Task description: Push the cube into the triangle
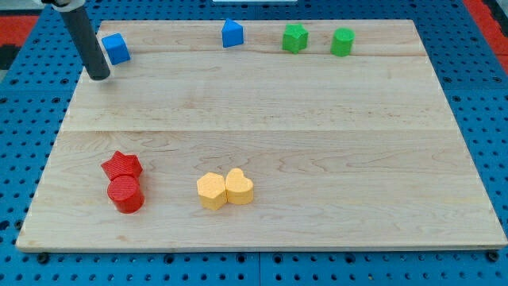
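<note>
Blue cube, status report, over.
My tip just left of blue cube, apart. Blue triangle far to the view's right. Path between them clear.

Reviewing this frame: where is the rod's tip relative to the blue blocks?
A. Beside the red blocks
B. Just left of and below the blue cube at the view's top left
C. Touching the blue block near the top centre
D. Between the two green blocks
B. My tip sits just to the view's left of and slightly below the blue cube at the top left, far from the other blue block near the top centre.
</note>
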`<state>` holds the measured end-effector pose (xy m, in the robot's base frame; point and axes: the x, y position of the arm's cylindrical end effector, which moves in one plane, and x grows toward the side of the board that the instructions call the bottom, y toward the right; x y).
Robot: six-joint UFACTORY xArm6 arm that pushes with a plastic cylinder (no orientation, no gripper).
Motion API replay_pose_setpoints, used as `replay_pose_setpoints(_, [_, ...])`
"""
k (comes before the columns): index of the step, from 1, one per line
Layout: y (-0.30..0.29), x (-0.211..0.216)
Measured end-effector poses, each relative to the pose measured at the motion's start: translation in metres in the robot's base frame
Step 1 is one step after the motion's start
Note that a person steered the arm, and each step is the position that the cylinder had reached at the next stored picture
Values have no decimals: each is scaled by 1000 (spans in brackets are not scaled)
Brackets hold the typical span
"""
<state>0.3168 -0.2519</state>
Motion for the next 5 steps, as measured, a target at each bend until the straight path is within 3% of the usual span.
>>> replay_pose_setpoints(1, [11, -42])
replay_pose_setpoints(2, [24, -55])
replay_pose_setpoints(3, [-25, -46])
replay_pose_setpoints(4, [-26, -96])
replay_pose_setpoints(5, [3, -119])
